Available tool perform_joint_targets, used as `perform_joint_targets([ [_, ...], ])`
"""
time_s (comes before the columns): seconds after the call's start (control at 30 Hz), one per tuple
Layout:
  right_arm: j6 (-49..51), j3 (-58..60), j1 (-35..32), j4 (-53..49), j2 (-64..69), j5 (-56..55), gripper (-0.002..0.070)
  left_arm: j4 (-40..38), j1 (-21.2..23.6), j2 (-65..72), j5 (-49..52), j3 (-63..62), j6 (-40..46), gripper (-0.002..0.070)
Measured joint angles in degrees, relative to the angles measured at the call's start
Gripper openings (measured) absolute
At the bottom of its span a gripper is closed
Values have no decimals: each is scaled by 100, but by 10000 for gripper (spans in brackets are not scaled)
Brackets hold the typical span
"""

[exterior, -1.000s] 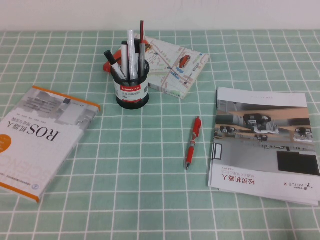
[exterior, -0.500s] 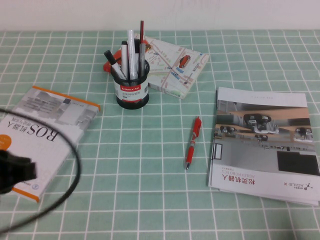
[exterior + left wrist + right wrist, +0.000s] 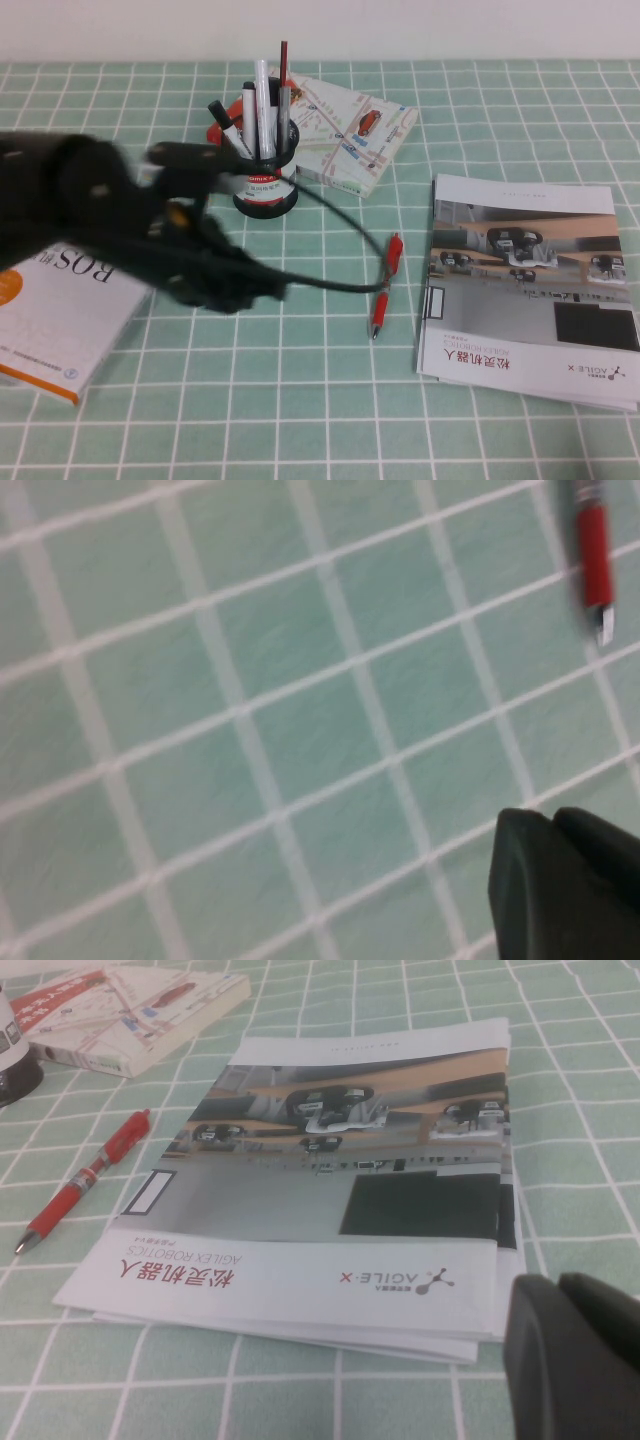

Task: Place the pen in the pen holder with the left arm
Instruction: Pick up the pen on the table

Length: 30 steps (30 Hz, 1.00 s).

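- While my left arm (image 3: 110,215) reached across the green checked desk (image 3: 300,400) as a dark blur, my left hand (image 3: 235,290) hung low over the cloth in front of the pen holder (image 3: 263,180); its fingers were shut, with nothing in it.
- My arm's black cable (image 3: 340,235) looped toward the pen (image 3: 386,285) and crossed its barrel.
- That red pen lay flat on the desk, just left of the brochure (image 3: 530,290), well apart from the holder.
- Markers stood upright in the holder, in front of a map-covered book (image 3: 350,135).
- My arm covered part of the ROS book (image 3: 55,320).
- My right hand (image 3: 580,1355) hovered near the brochure's corner; it was shut, with nothing in it.
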Motion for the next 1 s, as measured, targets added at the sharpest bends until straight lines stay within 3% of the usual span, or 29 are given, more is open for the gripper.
perform_joint_targets([
  [0.13,0,0,0,0,0,0,-20,358,-630,860,164,-972,-260,-3],
  [0.3,0,0,0,0,0,0,-20,755,-1088,2053,817,-2430,-484,-3],
  [0.63,0,0,0,0,0,0,-20,794,-1200,3469,1584,-4247,-417,0],
  [0.7,0,0,0,0,0,0,-20,678,-1200,3616,1646,-4403,-192,36],
  [0.9,0,0,0,0,0,0,-20,422,-1200,3901,1629,-4542,-35,276],
  [1.0,0,0,0,0,0,0,-20,461,-1200,4027,1555,-4542,-192,318],
])
